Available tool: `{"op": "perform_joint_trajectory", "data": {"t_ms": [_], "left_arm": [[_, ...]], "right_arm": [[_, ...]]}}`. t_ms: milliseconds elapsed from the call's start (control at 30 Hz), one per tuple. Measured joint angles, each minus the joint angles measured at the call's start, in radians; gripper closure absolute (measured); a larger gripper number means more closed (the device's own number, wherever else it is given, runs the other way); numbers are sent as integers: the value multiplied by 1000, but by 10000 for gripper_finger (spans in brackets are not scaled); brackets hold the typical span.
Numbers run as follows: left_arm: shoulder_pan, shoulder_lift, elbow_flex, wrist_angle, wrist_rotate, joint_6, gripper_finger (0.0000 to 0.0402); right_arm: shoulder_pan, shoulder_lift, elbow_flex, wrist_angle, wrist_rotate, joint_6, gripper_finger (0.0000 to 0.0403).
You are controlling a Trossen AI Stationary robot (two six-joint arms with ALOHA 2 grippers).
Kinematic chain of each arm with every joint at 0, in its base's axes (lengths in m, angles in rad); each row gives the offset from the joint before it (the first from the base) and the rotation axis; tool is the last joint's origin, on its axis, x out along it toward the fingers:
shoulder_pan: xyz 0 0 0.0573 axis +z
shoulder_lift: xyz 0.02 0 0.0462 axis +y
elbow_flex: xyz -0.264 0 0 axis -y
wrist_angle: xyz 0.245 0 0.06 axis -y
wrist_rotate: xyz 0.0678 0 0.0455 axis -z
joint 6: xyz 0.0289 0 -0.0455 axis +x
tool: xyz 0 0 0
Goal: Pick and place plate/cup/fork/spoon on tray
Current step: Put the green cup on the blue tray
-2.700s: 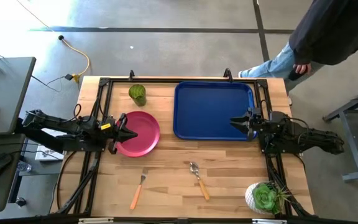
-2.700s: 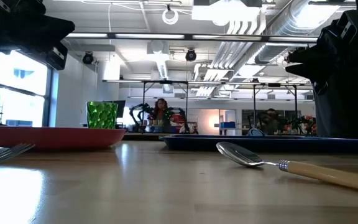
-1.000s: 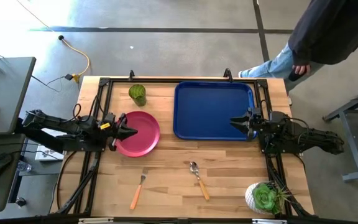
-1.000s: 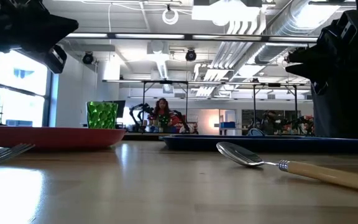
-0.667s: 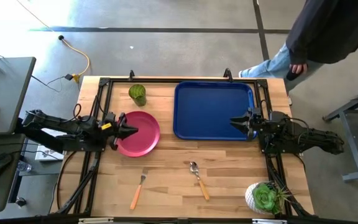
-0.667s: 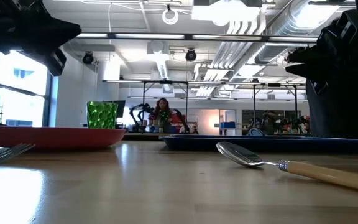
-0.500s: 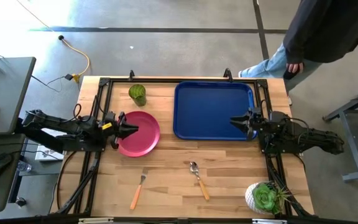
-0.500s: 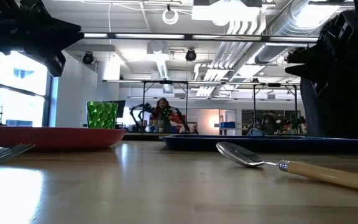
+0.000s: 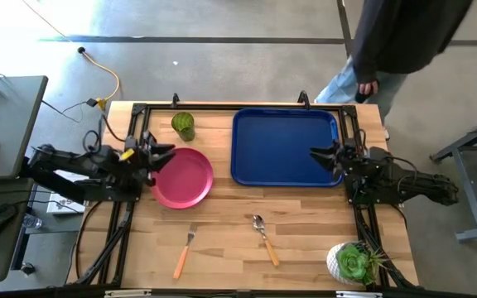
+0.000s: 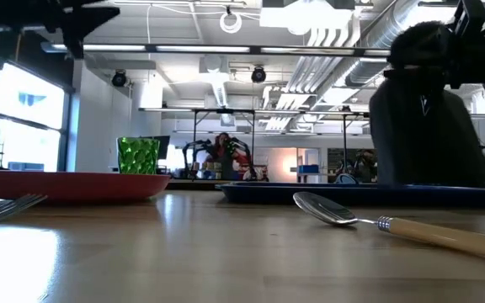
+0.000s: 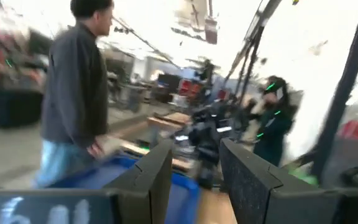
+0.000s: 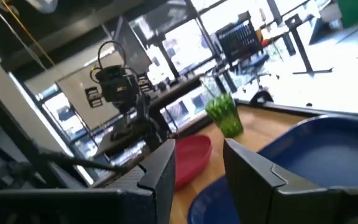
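Observation:
The pink plate [image 9: 185, 178] lies flat on the table's left half, with the green cup [image 9: 183, 125] standing upright beyond it. The blue tray [image 9: 284, 146] lies at the far right. The fork [image 9: 184, 253] and the spoon [image 9: 265, 239] lie near the front edge, tines and bowl pointing toward the far edge. My left gripper [image 9: 162, 151] hangs open above the plate's far left rim, holding nothing; its wrist view also shows my left gripper [image 11: 196, 168] with a clear gap. My right gripper [image 9: 317, 155] is open over the tray's right part, as its wrist view shows my right gripper [image 12: 199, 168].
A succulent in a white pot [image 9: 353, 263] stands at the near right corner. A person in a dark top [image 9: 396, 41] walks past the table's far right corner. Black frame rails [image 9: 127, 215] run along both side edges. Bare wood lies between plate and cutlery.
My left gripper has risen higher above the plate, tipped its fingers upward, rolled, and opened from shut; the plate stays where it was. My right gripper has tipped slightly upward. The person behind the table has stepped toward the left.

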Motion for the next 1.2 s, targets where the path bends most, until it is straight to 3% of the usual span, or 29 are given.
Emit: {"op": "perform_joint_trajectory", "data": {"t_ms": [167, 333, 533, 900, 1200], "left_arm": [[11, 101, 165, -261, -80, 107, 275], [72, 219, 314, -487, -81, 107, 275], [181, 365, 462, -663, -79, 142, 275], [442, 558, 670, -852, 114, 121, 275], [629, 687, 704, -974, 240, 159, 275]], "right_arm": [[0, 0, 0, 47, 40, 53, 277], [0, 0, 0, 96, 86, 226, 277], [0, 0, 0, 136, 98, 307, 277], [0, 0, 0, 153, 128, 355, 277], [0, 0, 0, 153, 128, 359, 277]]}}
